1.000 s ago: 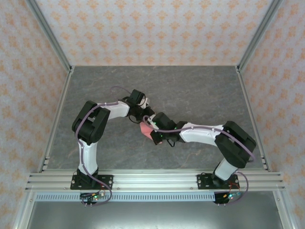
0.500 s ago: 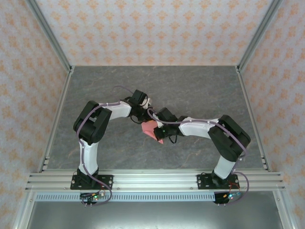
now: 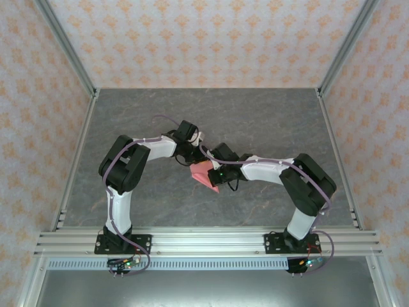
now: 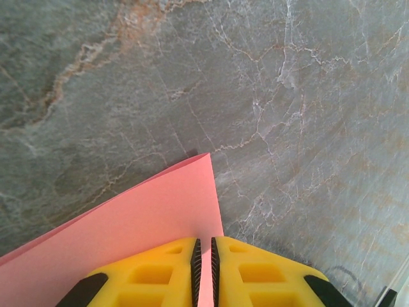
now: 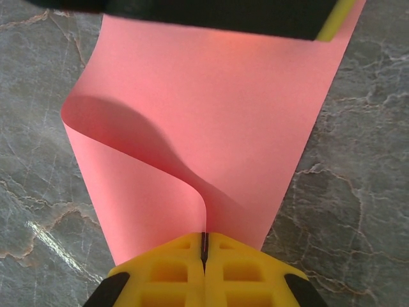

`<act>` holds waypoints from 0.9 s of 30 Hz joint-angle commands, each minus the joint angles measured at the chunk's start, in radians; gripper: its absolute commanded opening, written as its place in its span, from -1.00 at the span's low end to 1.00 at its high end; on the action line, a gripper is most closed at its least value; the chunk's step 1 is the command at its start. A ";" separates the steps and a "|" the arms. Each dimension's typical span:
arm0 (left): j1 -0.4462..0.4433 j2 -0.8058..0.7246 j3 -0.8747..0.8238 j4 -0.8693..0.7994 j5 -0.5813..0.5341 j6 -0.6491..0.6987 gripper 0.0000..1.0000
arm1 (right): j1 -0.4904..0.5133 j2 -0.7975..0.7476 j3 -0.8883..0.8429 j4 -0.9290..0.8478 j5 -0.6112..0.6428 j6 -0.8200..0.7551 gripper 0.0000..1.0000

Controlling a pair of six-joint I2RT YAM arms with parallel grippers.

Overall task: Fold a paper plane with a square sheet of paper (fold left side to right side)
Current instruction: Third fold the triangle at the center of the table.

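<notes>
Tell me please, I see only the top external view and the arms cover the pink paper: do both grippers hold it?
Observer: The left gripper is not shut on it; its wrist view shows the jaws slightly apart over the square sheet of paper.
Operator: And the right one?
Observer: The right gripper is shut on the sheet.
Operator: Is the paper flat?
Observer: No; the right wrist view shows it bent over in a rounded loop, without a sharp crease.

No legible text, label, brand, number or sign on any visible surface
</notes>
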 commanded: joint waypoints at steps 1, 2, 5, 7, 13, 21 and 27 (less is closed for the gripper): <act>-0.021 0.040 0.002 -0.078 -0.037 0.021 -0.67 | -0.006 -0.015 0.009 -0.016 0.027 0.012 -1.00; -0.022 0.040 0.001 -0.078 -0.037 0.021 -0.68 | -0.007 -0.019 0.008 -0.017 0.031 0.014 -1.00; -0.023 0.041 0.000 -0.077 -0.037 0.022 -0.68 | -0.008 -0.023 0.009 -0.017 0.035 0.016 -1.00; -0.024 0.043 0.001 -0.077 -0.037 0.020 -0.68 | -0.008 -0.021 0.011 -0.016 0.036 0.016 -1.00; -0.026 0.043 0.000 -0.077 -0.036 0.022 -0.68 | -0.009 -0.024 0.010 -0.016 0.050 0.022 -1.00; -0.028 0.043 0.000 -0.075 -0.038 0.022 -0.69 | -0.009 -0.052 0.006 -0.007 0.041 0.024 -1.00; -0.028 0.043 0.001 -0.078 -0.038 0.021 -0.69 | -0.009 -0.042 0.013 -0.018 0.045 0.021 -1.00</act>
